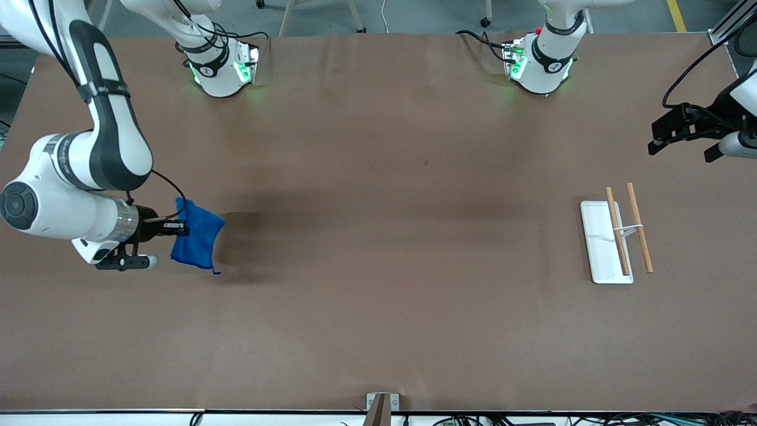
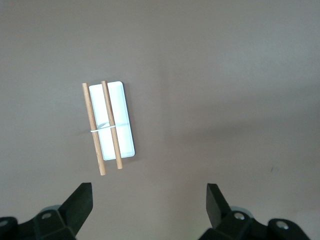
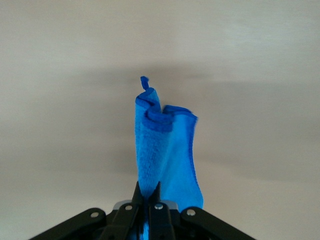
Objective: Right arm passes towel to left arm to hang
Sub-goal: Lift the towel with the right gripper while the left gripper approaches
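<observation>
The bright blue towel (image 1: 198, 239) hangs bunched from my right gripper (image 1: 179, 228), which is shut on its upper edge over the right arm's end of the table. In the right wrist view the towel (image 3: 165, 150) hangs down from the closed jaws of the right gripper (image 3: 148, 192). My left gripper (image 1: 655, 137) is open and empty, up over the left arm's end of the table. In the left wrist view the left gripper (image 2: 149, 200) has its jaws wide apart over bare table.
A rack with a white base (image 1: 598, 239) and two wooden rods (image 1: 640, 235) stands on the table at the left arm's end; it also shows in the left wrist view (image 2: 107, 125). A metal bracket (image 1: 378, 405) sits at the table's near edge.
</observation>
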You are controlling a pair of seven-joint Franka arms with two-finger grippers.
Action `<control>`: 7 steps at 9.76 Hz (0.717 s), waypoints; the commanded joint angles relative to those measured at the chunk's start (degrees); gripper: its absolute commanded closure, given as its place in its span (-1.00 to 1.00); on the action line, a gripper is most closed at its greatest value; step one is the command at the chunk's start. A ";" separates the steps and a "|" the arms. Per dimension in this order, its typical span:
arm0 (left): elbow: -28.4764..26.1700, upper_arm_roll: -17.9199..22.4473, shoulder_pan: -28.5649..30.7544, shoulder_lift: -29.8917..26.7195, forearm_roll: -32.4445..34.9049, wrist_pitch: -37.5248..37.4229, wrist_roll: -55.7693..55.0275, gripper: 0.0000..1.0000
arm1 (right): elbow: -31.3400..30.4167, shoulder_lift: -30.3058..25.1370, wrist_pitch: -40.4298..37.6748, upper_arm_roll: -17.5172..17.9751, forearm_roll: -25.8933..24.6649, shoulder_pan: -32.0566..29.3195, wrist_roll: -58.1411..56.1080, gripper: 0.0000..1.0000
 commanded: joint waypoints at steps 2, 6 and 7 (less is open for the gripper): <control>-0.55 -1.83 -0.12 0.16 -5.86 -4.72 3.36 -1.00 | 0.84 -3.56 0.40 -0.32 17.22 8.99 10.01 0.87; -3.44 -1.31 0.40 0.68 -23.34 -7.35 6.50 -1.00 | 0.50 -3.83 12.77 -0.32 39.92 19.09 12.85 0.98; -5.37 -0.96 1.54 0.86 -27.91 -8.76 9.65 -1.00 | 0.49 -3.66 16.20 -0.23 45.46 21.90 12.93 0.98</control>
